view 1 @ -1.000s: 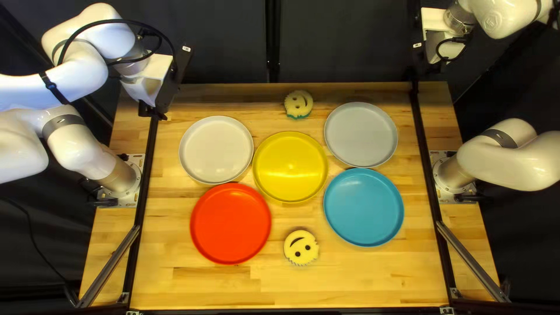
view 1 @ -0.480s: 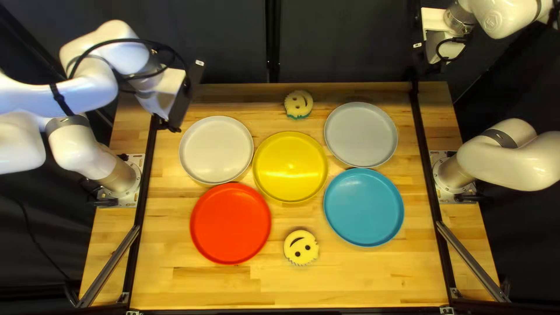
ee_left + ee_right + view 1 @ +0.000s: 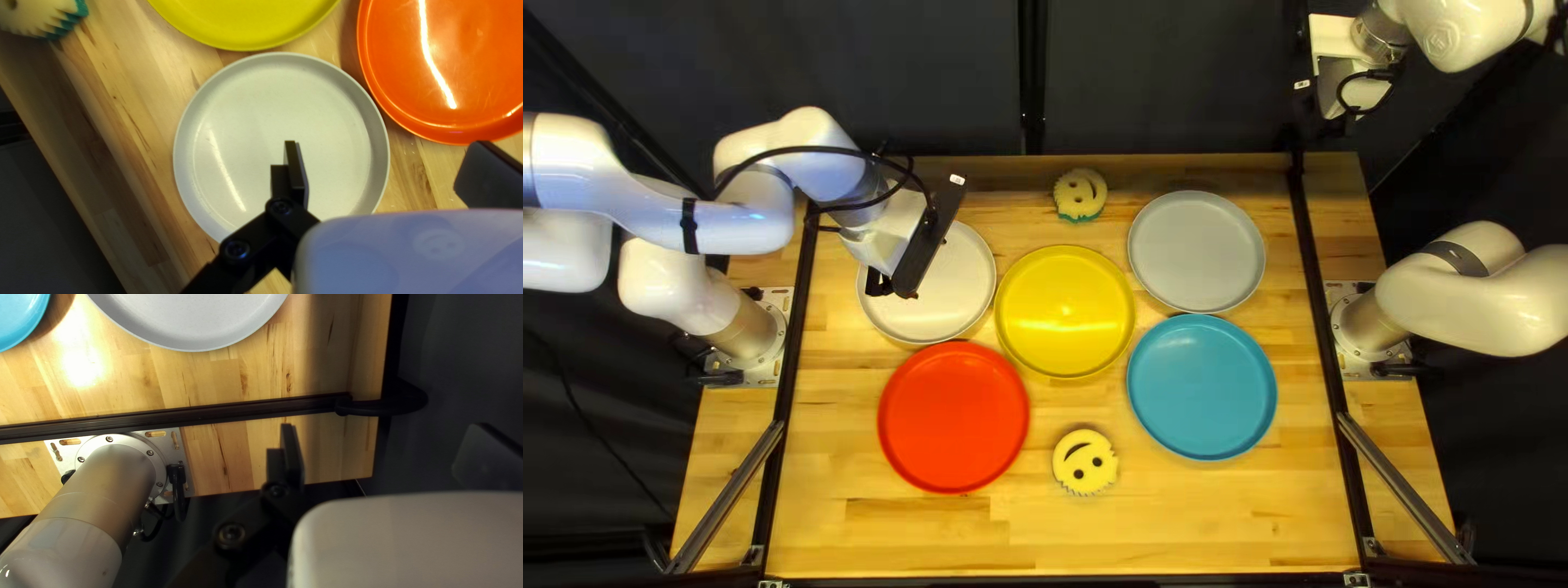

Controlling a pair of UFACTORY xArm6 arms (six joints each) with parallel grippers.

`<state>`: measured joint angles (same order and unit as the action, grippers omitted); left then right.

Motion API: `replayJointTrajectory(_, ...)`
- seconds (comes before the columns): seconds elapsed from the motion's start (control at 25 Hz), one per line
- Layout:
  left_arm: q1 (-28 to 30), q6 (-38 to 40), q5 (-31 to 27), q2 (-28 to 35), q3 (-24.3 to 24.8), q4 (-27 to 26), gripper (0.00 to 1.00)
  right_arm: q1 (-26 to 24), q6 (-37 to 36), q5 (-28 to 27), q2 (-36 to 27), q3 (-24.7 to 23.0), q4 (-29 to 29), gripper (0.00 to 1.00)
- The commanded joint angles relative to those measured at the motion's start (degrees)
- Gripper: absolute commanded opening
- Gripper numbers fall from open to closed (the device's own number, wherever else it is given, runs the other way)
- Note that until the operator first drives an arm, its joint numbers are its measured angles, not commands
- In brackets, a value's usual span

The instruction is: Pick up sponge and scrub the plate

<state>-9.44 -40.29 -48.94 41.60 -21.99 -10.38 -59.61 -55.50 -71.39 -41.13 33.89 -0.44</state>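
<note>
The near smiley-face sponge (image 3: 1085,462) lies ungripped on the desk (image 3: 1198,523) by the red plate (image 3: 954,417). My left claw (image 3: 388,158), spread and empty, hangs above the white plate (image 3: 245,125). The far smiley-face sponge (image 3: 1079,195) lies loose; my right claw (image 3: 384,446) is spread. Pickup and scrubbing remain.

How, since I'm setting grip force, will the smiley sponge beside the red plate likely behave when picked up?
Judging by its foam-like look, the sponge is probably light and should squash somewhat when gripped. Lying flat on a broad side, it seems unlikely to roll.
</note>
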Motion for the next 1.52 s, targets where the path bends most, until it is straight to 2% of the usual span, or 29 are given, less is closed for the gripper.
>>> replayJointTrajectory(0.04, 1.9, 2.0, 3.0, -2.5, 0.4, 0.4, 1.00, 0.0, 0.0, 0.0, 0.0, 0.0, 0.0, 1.00)
replayJointTrajectory(0.28, 12.6, 10.9, 14.8, -15.0, -2.2, 2.0, 1.00, 0.0, 0.0, 0.0, 0.0, 0.0, 0.0, 1.00)
replayJointTrajectory(0.4, 17.6, 14.6, 19.6, -22.3, -5.8, 3.0, 1.00, 0.0, 0.0, 0.0, 0.0, 0.0, 0.0, 1.00)
replayJointTrajectory(0.56, 24.1, 21.5, 24.3, -32.0, -12.0, 6.9, 1.00, 0.0, 0.0, 0.0, 0.0, 0.0, 0.0, 1.00)
replayJointTrajectory(0.64, 26.5, 24.0, 24.8, -36.9, -16.2, 8.8, 1.00, 0.0, 0.0, 0.0, 0.0, 0.0, 0.0, 1.00)
replayJointTrajectory(0.72, 27.1, 23.4, 23.9, -38.2, -18.1, 8.7, 1.00, 0.0, 0.0, 0.0, 0.0, 0.0, 0.0, 1.00)
replayJointTrajectory(1.12, 27.1, 23.5, 24.0, -37.9, -17.7, 8.7, 1.00, 0.0, 0.0, 0.0, 0.0, 0.0, 0.0, 1.00)
replayJointTrajectory(1.28, 31.1, 34.9, 26.0, -44.9, -22.4, 17.5, 1.00, 0.0, 0.0, 0.0, 0.0, 0.0, 0.0, 1.00)
replayJointTrajectory(1.36, 33.1, 40.0, 24.8, -47.5, -25.7, 22.0, 1.00, 0.0, 0.0, 0.0, 0.0, 0.0, 0.0, 1.00)
replayJointTrajectory(1.52, 36.4, 45.4, 21.6, -52.0, -32.3, 26.7, 1.00, 0.0, 0.0, 0.0, 0.0, 0.0, 0.0, 1.00)
